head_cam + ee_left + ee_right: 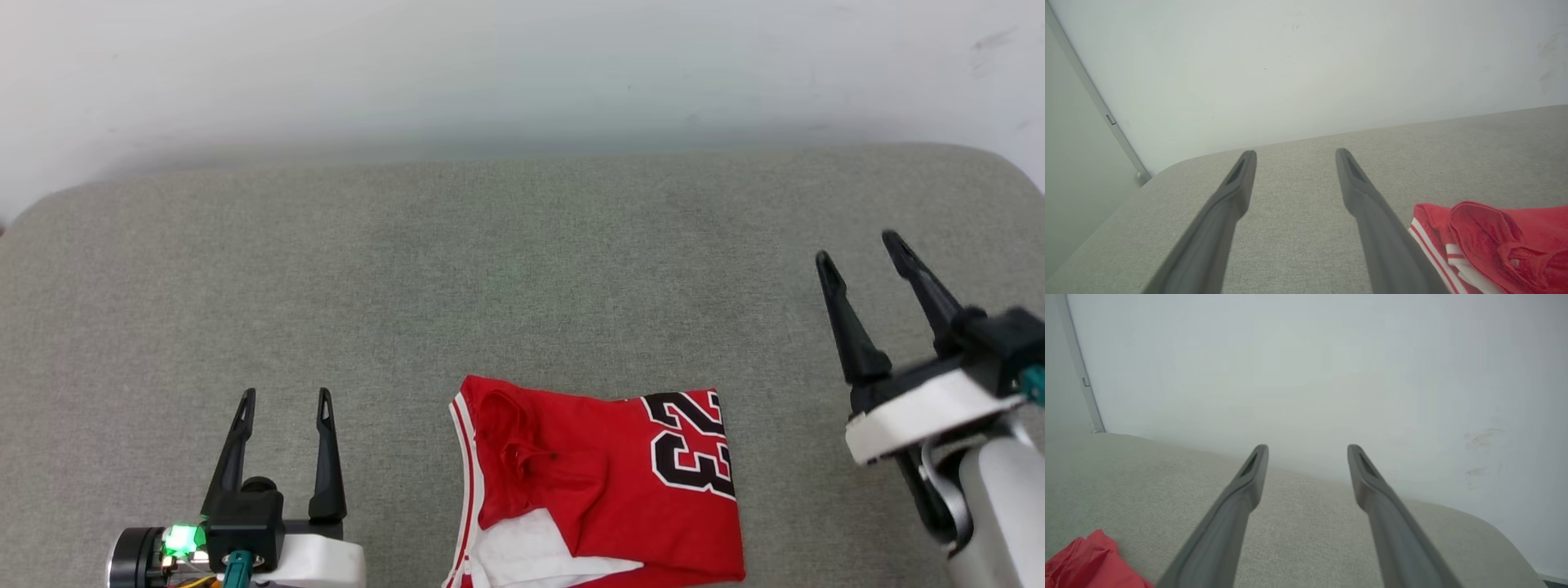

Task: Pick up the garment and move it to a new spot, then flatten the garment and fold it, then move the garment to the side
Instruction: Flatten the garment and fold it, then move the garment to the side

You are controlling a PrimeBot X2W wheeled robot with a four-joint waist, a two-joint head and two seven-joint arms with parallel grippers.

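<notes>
The garment (600,482), a red shirt with a black "23" and striped trim, lies folded on the grey cushion near the front edge of the head view; a white sleeve shows at its lower left. My left gripper (286,398) stands open to the left of it, apart from the cloth. My right gripper (861,249) is open, raised and off to the right of the garment. The left wrist view has the garment's (1494,245) striped edge at the lower right, beside my open left gripper (1294,153). A red corner of the garment (1090,563) sits lower left of my open right gripper (1306,447).
The grey cushioned surface (522,269) stretches wide behind and beside the shirt, with rounded far corners. A pale wall (522,65) stands right behind it. A vertical wall strip (1094,98) runs down at the far left corner.
</notes>
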